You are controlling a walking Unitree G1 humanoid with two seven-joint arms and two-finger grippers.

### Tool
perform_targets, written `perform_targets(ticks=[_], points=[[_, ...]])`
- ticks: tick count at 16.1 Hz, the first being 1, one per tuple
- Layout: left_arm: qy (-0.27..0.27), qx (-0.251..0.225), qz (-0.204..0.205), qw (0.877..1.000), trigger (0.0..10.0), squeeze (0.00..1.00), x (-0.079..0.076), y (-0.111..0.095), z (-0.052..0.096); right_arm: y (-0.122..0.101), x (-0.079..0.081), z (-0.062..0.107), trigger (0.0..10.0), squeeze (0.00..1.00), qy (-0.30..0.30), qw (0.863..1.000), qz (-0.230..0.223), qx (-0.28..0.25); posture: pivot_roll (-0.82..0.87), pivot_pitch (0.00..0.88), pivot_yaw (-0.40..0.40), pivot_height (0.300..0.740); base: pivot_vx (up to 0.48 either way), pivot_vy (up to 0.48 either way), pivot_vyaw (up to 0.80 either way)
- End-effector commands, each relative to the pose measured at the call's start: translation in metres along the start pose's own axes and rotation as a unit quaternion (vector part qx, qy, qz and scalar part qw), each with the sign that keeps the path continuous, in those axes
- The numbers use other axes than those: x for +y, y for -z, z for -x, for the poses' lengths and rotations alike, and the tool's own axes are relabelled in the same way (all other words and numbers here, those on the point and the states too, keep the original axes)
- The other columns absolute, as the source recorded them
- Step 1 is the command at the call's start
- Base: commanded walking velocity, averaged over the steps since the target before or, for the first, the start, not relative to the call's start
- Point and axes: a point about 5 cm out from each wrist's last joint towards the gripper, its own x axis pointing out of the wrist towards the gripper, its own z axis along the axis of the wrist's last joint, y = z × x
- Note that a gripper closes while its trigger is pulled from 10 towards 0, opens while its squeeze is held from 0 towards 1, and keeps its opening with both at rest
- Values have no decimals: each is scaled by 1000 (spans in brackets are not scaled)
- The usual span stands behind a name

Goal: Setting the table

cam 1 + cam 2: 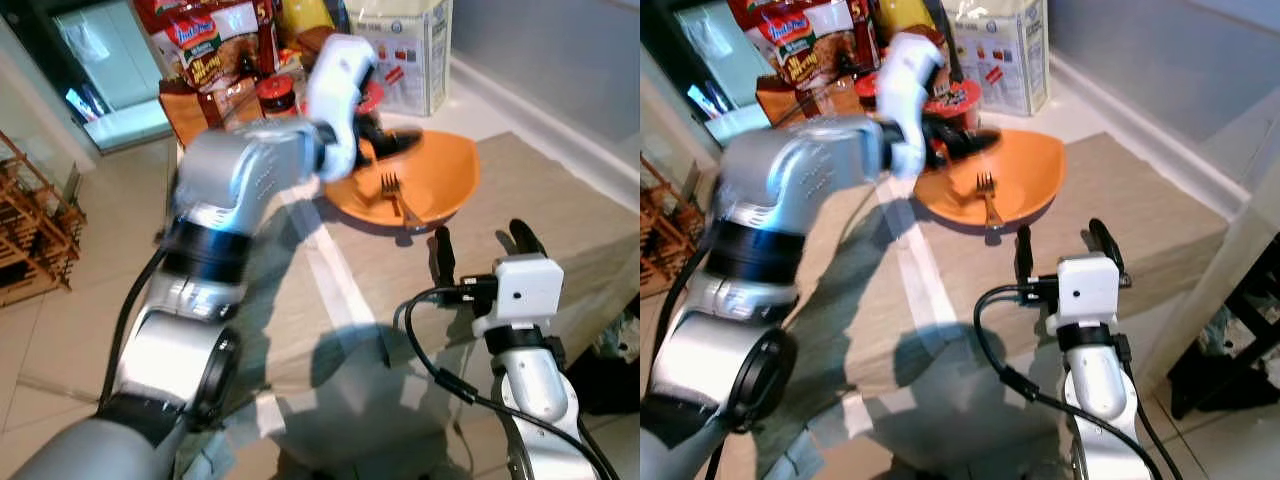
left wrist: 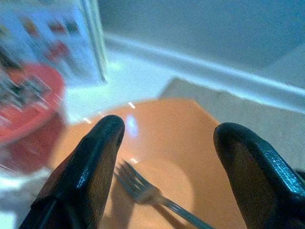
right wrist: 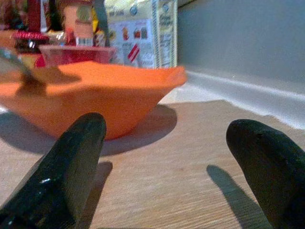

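Note:
An orange bowl (image 1: 435, 170) stands on the beige table mat (image 1: 570, 230), and a silver fork (image 1: 393, 195) lies inside it, tines toward the far side. My left gripper (image 1: 385, 140) hovers over the bowl's far left rim. It is open, and the left wrist view shows the fork (image 2: 143, 188) below and between its fingers (image 2: 90, 171), untouched. My right gripper (image 1: 480, 240) is low over the mat on the near side of the bowl (image 3: 95, 95). It is open and holds nothing.
Behind the bowl stand a white carton (image 1: 410, 50), snack bags (image 1: 215, 45), a red-lidded jar (image 1: 275, 95) and a red tub (image 1: 955, 100). A wooden rack (image 1: 30, 230) stands on the floor at the left. The table's edge drops off at the right.

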Motion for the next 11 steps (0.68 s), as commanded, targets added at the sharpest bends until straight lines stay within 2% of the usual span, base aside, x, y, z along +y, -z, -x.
perform_targets(ticks=[1, 3, 4, 5, 6, 7, 9, 10, 11], points=[[-16, -22, -16, 1000, 10000, 0, 4, -2, 8, 0, 5, -1, 10000, 0, -9, 1000, -10, 1, -178, 0, 182, 722, 0, 0, 0], [-93, -102, -40, 990, 10000, 0, 13, 16, 44, 4, 5, -2, 10000, 0, -13, 1000, -6, -2, -162, 0, 173, 722, 0, 0, 0], [-136, -124, -45, 982, 10000, 0, 18, 32, 59, 5, 5, -4, 10000, 0, -14, 1000, -4, -5, -159, 0, 169, 722, 0, 0, 0], [-194, -130, -71, 970, 10000, 0, 24, 53, 78, 6, 4, -6, 10000, 0, -14, 1000, -2, -10, -149, 0, 163, 722, 0, 0, 0], [-214, -131, -73, 965, 10000, 0, 25, 63, 85, 6, 3, -7, 10000, 0, -14, 1000, -1, -11, -145, 0, 158, 722, 0, 0, 0], [-247, -129, -95, 956, 10000, 0, 27, 88, 100, 8, 3, -10, 10000, 0, -12, 1000, 0, -17, -134, 0, 149, 722, 0, 0, 0], [-263, -122, -102, 952, 10000, 0, 28, 109, 107, 7, 4, -13, 10000, 0, -12, 999, -2, -29, -124, 0, 142, 722, 0, 0, 0], [-273, -126, -138, 944, 10000, 0, 28, 119, 111, 9, 5, -14, 10000, 0, -14, 999, -6, -29, -122, 0, 137, 722, 0, 0, 0], [-280, -125, -155, 939, 10000, 0, 28, 124, 113, 10, 6, -15, 10000, 0, -15, 999, -9, -29, -123, 0, 136, 722, 0, 0, 0]])
